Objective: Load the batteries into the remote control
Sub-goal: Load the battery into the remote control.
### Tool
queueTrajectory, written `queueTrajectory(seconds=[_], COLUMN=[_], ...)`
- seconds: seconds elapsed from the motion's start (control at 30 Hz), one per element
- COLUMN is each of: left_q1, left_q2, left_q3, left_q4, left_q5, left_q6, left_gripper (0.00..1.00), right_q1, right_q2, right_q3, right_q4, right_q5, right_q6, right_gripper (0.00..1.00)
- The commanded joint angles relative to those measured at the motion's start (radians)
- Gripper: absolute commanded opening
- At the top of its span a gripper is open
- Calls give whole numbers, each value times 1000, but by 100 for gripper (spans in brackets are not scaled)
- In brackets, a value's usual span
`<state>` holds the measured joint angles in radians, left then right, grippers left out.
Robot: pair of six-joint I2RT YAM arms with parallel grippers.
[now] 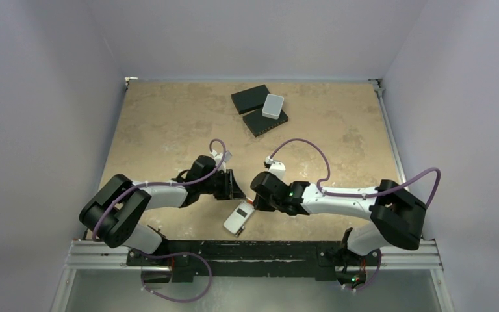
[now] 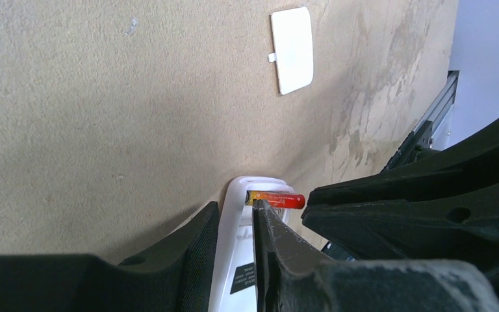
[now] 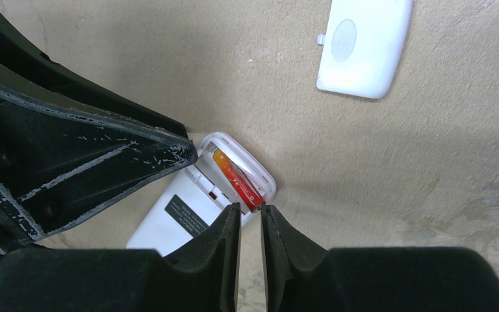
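The white remote control is back side out, its battery recess open. My left gripper is shut on the remote's edge, one finger on each face; it also shows in the right wrist view. A red-orange battery lies slanted in the recess, its red end sticking out past the rim. My right gripper is closed to a narrow gap on that end. In the top view both grippers meet at the remote's far end. The dark battery lies by the remote's near end in the top view.
The remote's white battery cover lies loose on the table, also in the left wrist view and in the top view. At the back stand two black flat boxes with a pale grey box on them.
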<state>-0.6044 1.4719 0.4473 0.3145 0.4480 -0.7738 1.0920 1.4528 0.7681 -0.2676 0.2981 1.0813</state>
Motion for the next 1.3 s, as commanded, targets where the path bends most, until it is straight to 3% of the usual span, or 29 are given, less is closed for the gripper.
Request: queueTrajectory(seconds=[0.0,1.27], left_q1=[-5,-11], left_q2=[7,35], left_q3=[19,18], left_q4=[55,78], left_q5=[30,57], left_q6=[9,8], left_gripper=[24,15], right_q1=[-6,-6], right_q2=[5,87], right_q3=[-4,51], right_q4=[22,51], right_q5=[31,17], right_q6=[20,-7], right_gripper=[24,16])
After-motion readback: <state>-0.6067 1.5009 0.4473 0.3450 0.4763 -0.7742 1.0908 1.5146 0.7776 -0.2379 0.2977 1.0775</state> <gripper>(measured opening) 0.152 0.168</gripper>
